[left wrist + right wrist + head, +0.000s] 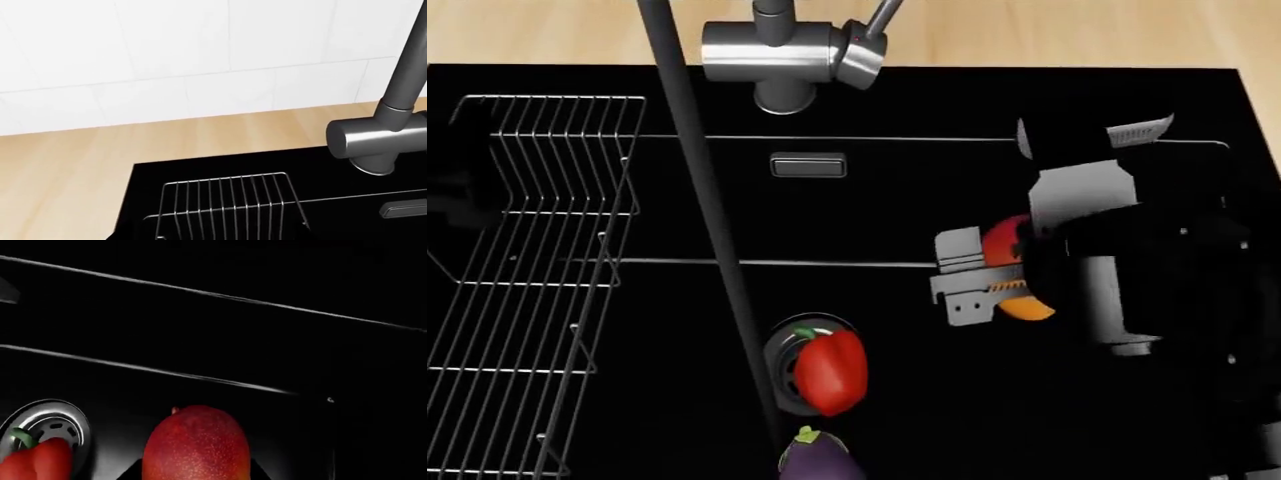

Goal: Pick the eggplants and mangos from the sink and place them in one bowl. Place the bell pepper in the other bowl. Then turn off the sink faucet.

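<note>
Inside the black sink (881, 205), my right gripper (964, 277) reaches in from the right and is shut on the red-to-orange mango (1010, 243). In the right wrist view the mango (197, 445) fills the space between the dark fingers. The red bell pepper (831, 370) lies on the steel drain (782, 345). Just in front of it is the purple eggplant (817, 462). At the back edge stands the steel faucet (777, 50), its thin lever (882, 17) slanting up. A dark shape by the rack's left end looks like my left arm; its fingers do not show. No bowl is in view.
A wire rack (534, 280) spans the sink's left side. The faucet's dark spout (701, 215) runs across the basin above the drain. An overflow slot (807, 165) sits in the back wall. Wooden counter (60, 170) and white tiled wall lie behind.
</note>
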### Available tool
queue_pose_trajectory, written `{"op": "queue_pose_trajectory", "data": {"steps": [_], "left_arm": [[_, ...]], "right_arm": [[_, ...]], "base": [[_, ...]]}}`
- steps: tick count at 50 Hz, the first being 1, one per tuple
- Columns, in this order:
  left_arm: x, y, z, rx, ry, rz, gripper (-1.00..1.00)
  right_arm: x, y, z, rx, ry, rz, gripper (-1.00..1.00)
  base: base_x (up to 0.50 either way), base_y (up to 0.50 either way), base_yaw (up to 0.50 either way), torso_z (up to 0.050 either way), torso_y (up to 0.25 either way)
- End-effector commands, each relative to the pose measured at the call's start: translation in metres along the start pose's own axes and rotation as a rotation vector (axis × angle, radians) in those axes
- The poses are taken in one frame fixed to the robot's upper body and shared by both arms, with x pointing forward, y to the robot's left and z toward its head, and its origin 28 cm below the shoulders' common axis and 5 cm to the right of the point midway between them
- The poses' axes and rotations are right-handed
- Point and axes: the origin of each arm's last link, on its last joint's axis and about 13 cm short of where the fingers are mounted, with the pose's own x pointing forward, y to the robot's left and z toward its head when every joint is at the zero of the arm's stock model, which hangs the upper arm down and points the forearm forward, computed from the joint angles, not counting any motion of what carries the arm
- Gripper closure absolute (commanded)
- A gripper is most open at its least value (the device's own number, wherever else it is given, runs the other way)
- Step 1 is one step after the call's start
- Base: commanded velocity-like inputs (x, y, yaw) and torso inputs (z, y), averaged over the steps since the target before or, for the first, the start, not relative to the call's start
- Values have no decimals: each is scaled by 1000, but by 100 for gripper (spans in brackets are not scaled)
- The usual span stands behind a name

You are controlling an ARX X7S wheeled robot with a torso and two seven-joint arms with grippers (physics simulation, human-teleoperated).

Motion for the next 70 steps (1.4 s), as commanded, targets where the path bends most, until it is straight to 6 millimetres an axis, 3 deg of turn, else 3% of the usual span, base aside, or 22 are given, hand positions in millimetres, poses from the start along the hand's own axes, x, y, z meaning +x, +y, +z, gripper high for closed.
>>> {"op": "queue_pose_trajectory", "data": {"steps": [1,4,11,13,16,20,33,40,46,49,61,70], "left_arm": [[-4,2,5,-17,8,-11,-100],[-4,2,7,-34,32,-11,-100],[-15,4,14,3,120,22,-100],[-15,11,24,-75,176,87,-100],[-33,-5,36,-54,172,121,-100],[-65,-23,52,-129,174,-219,-100],[-78,-57,73,-92,169,-381,-100],[-75,-73,65,-72,219,-436,-100],[-74,-105,56,66,203,-564,-100],[-72,-118,48,22,279,-596,-100],[-43,-146,22,-124,571,-504,-100],[-24,-158,0,-99,744,-473,-100]], "right_arm": [[-96,-9,18,0,-183,62,100],[-132,-20,16,-8,-238,27,100],[-160,-32,9,17,-348,-53,100],[-160,-30,7,6,-345,-59,100],[-158,-29,8,-5,-352,-66,100],[-154,-30,6,-10,-345,-70,100],[-152,-30,4,2,-338,-63,100],[-152,-30,4,4,-340,-64,100],[-152,-30,4,6,-338,-63,100],[-152,-30,4,10,-335,-62,100],[-153,-30,4,1,-307,-36,100],[-153,-30,5,-6,-285,-9,100]], "base": [[0,0,0,0,0],[0,0,0,0,0],[0,0,0,0,0],[0,0,0,0,0],[0,0,0,0,0],[0,0,0,0,0],[0,0,0,0,0],[0,0,0,0,0],[0,0,0,0,0],[0,0,0,0,0],[0,0,0,0,0],[0,0,0,0,0]]}}
